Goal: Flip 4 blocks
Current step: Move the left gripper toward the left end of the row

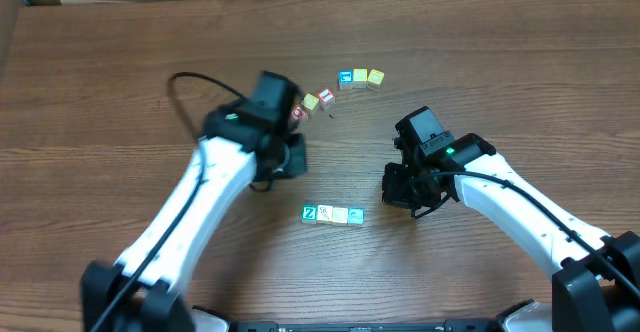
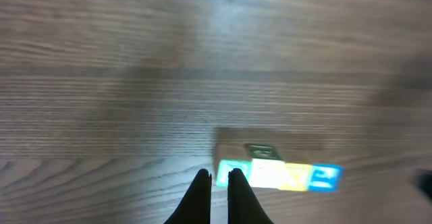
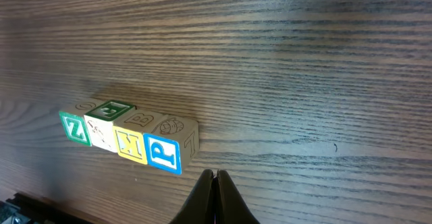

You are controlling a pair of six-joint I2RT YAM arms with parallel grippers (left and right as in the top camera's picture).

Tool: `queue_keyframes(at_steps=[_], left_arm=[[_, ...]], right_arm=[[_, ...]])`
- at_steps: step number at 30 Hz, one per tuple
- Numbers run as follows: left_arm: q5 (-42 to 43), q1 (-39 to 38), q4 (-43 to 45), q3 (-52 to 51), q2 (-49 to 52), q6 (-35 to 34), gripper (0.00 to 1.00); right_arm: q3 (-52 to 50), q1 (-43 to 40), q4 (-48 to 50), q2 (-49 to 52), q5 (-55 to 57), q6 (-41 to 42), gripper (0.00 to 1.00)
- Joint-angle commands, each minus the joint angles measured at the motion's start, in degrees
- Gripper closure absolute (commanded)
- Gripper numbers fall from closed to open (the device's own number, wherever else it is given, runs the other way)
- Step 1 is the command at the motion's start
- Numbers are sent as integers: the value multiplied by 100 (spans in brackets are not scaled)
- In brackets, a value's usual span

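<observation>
down at the front middle of the wooden surface (image 1: pixel 120 52), the four alphabet blocks (image 1: pixel 333 214) sit in one tight row, side against side. from the right wrist view you can read them off: green z block (image 3: pixel 74 128) at one end, then the cream block (image 3: pixel 101 135), the yellow block (image 3: pixel 129 144), and the blue p block (image 3: pixel 163 154) closing the line. left hand (image 2: pixel 218 178) hangs over the surface just beside the row, fingers drawn together with only a sliver between the tips and nothing in them; its own view of the blocks is blurred. right hand (image 3: pixel 214 177) is near the blue end, fingers pressed flat together, empty, clear of the row. overhead, the two hands flank the row, left one behind it on the left side, right one off to its right, neither touching a block. farther back, a loose arc of other cubes (image 1: pixel 340 87) lies well apart from the row, two of them red-faced.
</observation>
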Motion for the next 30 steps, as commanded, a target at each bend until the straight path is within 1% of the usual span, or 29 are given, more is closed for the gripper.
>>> queue_keyframes(at_steps=[1,4,9,12,16,21,25,26,30], left_arm=[[-721,-74,-44,-39,439,-138,96],[-688,61,-76,-39,614,-129,96],[-238,286,-420,-48,876,-114,96],[17,289,-442,-160,1001,98,96],[133,297,-365,-269,1150,295,96],[284,323,-323,-291,1379,323,96],[411,321,-229,-293,1646,330,96],[413,321,-232,-293,1727,345,96],[415,328,-302,-293,1814,546,96]], right_arm=[[-46,33,-22,-107,-44,68,96],[-76,33,-13,-107,-37,354,96],[-302,33,328,-107,-39,929,96],[-437,46,490,-105,-39,1213,96],[-610,136,726,-107,-42,1270,96],[-686,264,949,-105,-20,1637,96],[-686,431,1108,-107,227,1674,96],[-686,485,1102,-105,372,1821,96],[-688,623,1091,-105,750,1989,96]])
